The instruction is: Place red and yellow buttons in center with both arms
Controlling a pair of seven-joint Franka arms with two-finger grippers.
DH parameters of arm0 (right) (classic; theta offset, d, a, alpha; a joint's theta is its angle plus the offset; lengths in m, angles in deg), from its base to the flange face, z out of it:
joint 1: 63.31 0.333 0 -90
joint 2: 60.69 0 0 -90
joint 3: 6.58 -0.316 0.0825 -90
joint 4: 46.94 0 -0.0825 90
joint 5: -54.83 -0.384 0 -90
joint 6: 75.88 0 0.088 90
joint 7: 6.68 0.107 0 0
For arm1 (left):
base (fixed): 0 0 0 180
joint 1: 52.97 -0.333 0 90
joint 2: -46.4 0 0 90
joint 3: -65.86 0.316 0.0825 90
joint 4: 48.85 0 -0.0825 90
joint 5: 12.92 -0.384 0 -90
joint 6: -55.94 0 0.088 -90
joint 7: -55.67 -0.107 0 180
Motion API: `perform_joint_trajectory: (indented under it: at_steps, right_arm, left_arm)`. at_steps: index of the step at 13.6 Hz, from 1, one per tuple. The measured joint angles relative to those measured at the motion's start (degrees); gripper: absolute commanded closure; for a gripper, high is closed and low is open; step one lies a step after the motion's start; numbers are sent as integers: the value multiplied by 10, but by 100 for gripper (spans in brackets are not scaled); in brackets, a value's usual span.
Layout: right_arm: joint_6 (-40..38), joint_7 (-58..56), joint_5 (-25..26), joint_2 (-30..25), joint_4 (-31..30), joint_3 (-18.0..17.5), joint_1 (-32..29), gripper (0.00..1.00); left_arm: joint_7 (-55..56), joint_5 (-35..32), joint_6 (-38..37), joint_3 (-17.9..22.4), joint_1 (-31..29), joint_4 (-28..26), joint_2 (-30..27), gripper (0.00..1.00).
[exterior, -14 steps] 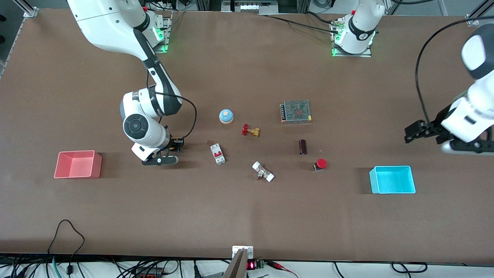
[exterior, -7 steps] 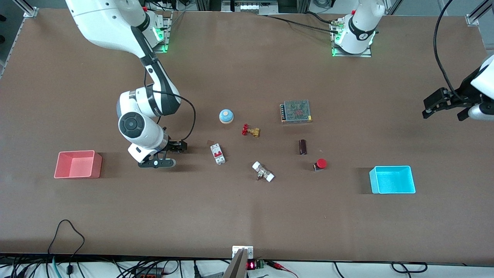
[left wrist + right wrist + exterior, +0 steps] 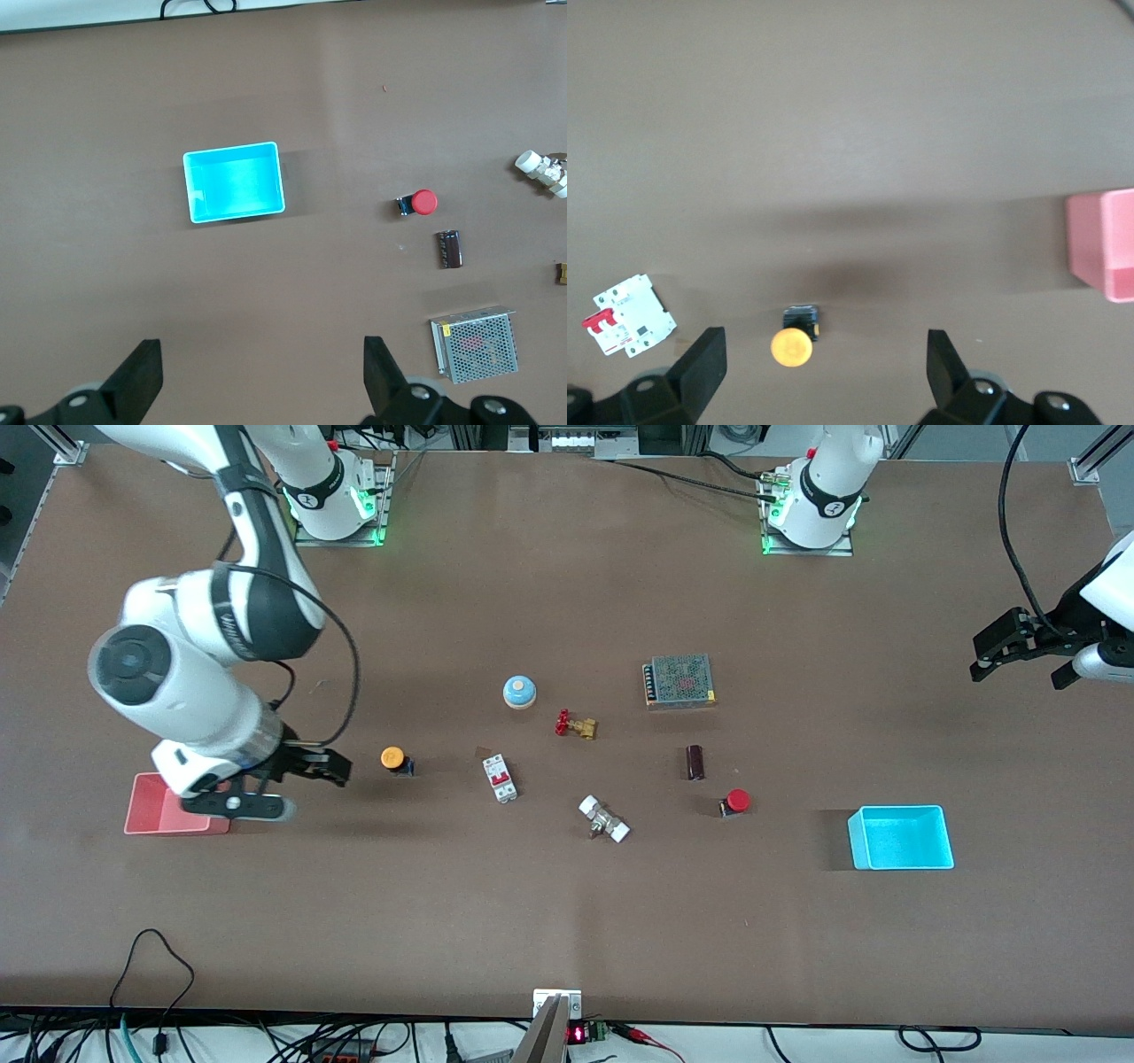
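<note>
The orange-yellow button [image 3: 392, 759] stands on the brown tabletop [image 3: 567, 903], beside the breaker on the side toward the right arm's end. It also shows in the right wrist view [image 3: 790, 345]. My right gripper [image 3: 332, 769] is open and empty, raised over the table between the pink tray and this button; its fingers stand wide apart in the right wrist view [image 3: 821, 367]. The red button [image 3: 734, 802] lies toward the cyan tray and also shows in the left wrist view [image 3: 423, 203]. My left gripper [image 3: 1019, 666] is open and empty, high over the table's left-arm end [image 3: 261, 372].
A pink tray [image 3: 146, 815] sits partly under the right arm and a cyan tray [image 3: 899, 810] sits at the left arm's end. Mid-table lie a light-blue dome [image 3: 519, 691], a red-handled brass valve [image 3: 574, 724], a breaker [image 3: 500, 778], a white fitting [image 3: 604, 819], a dark cylinder [image 3: 695, 762] and a power supply [image 3: 679, 680].
My right gripper has lifted off the spot beside the breaker and drawn back toward the pink tray, uncovering the yellow button. My left gripper has moved away from the cyan tray.
</note>
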Motion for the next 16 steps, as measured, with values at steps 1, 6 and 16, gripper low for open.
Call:
perform_joint_trajectory:
  at_steps: [1,6,16]
  right_arm:
    - [-5,0,0,-6,1,8,-1,0]
    - [-11,-10,1,-20,4,33,-5,0]
    - [-205,-167,18,-119,48,-80,-236,0]
  left_arm:
    - [0,0,2,0,0,-1,0,0]
    - [1,0,6,0,0,0,-14,0]
    - [4,0,-8,1,0,1,-21,0]
